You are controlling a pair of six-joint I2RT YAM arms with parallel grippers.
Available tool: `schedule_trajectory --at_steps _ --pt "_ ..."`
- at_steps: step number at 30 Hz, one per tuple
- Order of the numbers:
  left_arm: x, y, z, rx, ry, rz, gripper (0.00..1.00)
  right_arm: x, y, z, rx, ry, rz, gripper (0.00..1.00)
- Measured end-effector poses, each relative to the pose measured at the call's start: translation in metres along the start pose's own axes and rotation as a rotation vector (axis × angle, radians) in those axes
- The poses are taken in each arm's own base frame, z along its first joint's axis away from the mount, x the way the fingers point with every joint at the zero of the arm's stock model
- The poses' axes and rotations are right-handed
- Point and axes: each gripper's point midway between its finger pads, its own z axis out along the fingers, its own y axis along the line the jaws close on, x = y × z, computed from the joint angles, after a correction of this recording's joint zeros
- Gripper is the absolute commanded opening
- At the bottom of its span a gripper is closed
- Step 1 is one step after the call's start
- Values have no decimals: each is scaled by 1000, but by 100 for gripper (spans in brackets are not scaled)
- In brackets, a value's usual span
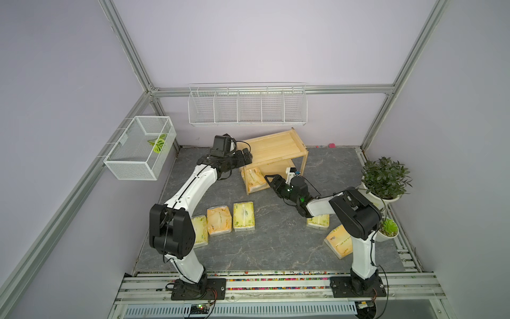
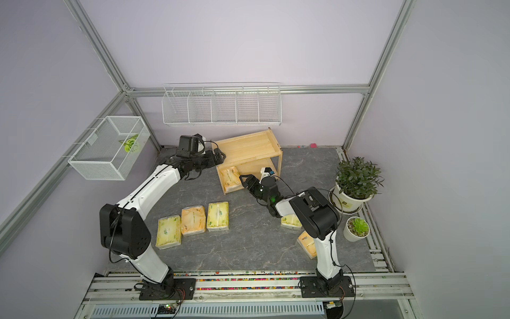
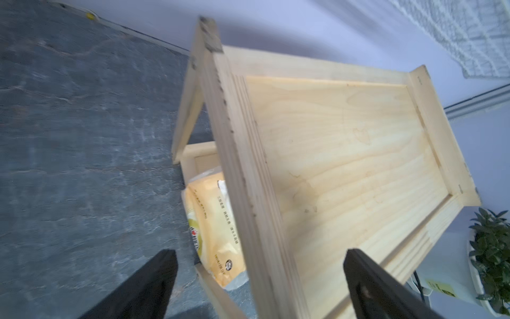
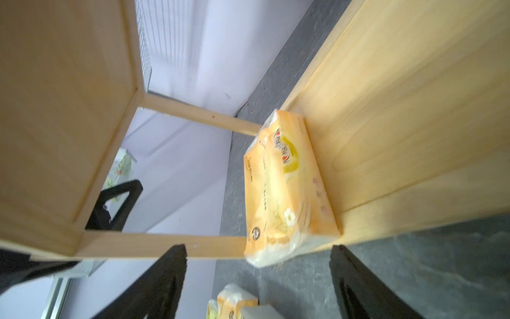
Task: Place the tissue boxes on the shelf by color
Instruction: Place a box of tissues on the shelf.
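Grey mat (image 1: 276, 234) — orange pack (image 1: 255, 179) overhangs lower edge of the shelf (image 1: 273, 146).

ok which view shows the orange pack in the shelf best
The right wrist view: the orange pack shows whole and close on the shelf. In the left wrist view the top tray hides part; both top views show it small.

The shelf (image 1: 273, 149) is pale natural wood with fine grain. An orange tissue box (image 4: 287, 187) shows a white daisy print; a yellow-green tissue box (image 1: 243, 216) is paler. The worktop (image 1: 276, 243) is dark grey with pale veins. The fingers (image 3: 143, 290) are black.
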Motion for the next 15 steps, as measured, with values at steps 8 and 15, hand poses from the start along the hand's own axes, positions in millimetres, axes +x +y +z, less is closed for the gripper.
schedule_trajectory --at_steps 8,15 --pt "-18 -11 -88 27 -182 6 100 17 31 -61 22 61 -56 88" --pt "34 -25 -104 69 -101 53 100 -23 54 -156 169 4 -103 91"
